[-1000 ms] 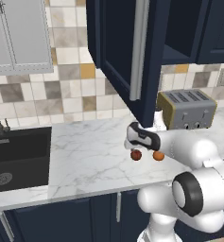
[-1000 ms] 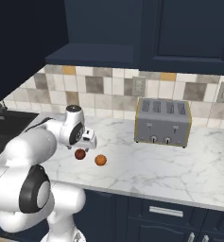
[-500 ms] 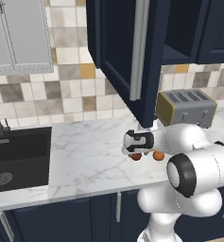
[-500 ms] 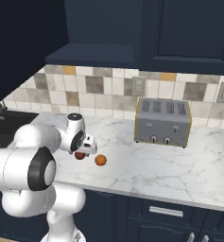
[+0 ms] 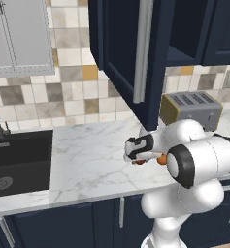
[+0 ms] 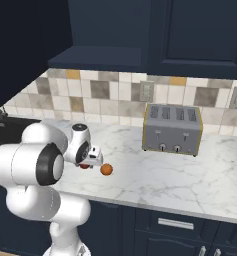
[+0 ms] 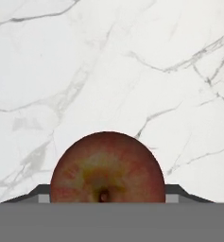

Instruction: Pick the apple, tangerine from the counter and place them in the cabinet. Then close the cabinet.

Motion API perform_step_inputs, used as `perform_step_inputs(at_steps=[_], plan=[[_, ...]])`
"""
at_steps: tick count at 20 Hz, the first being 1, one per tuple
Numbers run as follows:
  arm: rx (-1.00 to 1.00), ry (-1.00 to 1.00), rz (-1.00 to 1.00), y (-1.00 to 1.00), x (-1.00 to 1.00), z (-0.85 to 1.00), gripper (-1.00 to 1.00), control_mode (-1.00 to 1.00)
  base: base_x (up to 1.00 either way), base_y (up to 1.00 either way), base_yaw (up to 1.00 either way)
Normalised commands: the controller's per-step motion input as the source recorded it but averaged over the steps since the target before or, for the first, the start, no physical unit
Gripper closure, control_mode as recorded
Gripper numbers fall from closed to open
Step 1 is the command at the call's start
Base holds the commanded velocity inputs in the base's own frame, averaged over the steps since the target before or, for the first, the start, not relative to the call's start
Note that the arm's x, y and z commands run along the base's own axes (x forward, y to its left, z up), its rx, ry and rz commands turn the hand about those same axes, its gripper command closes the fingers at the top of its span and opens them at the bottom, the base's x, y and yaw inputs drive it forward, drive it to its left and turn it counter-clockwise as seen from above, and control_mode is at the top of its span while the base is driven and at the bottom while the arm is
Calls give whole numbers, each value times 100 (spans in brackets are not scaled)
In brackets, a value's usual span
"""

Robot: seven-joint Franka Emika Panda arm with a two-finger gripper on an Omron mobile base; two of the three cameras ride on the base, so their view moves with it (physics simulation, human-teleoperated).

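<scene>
Overhead, the navy cabinet (image 5: pixel 121 48) hangs with its door swung open, its inside dark and unreadable. One apple (image 7: pixel 107 168) sits on the counter (image 5: pixel 87 160) directly between the jaws, whose tips flank it; whether they pinch it I cannot tell. One tangerine (image 6: pixel 106 170) lies just beside them, one toaster (image 6: pixel 172 129) farther off.
</scene>
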Motion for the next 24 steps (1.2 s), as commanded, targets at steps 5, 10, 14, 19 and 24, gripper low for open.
perform_step_inputs(at_steps=[5, 10, 14, 19, 24], plan=[[0, -12, 0, -18, -13, 19, 100, -100, 0, 0, 0], [0, -33, 0, -49, -43, 92, 100, -100, 0, 0, 0], [-1, -35, 0, -46, -41, 100, 100, -100, 0, 0, 0], [-7, -25, 0, -32, -25, 100, 100, -100, 0, 0, 0], [-3, -19, -3, -17, -18, 100, 100, -100, 0, 0, 0]])
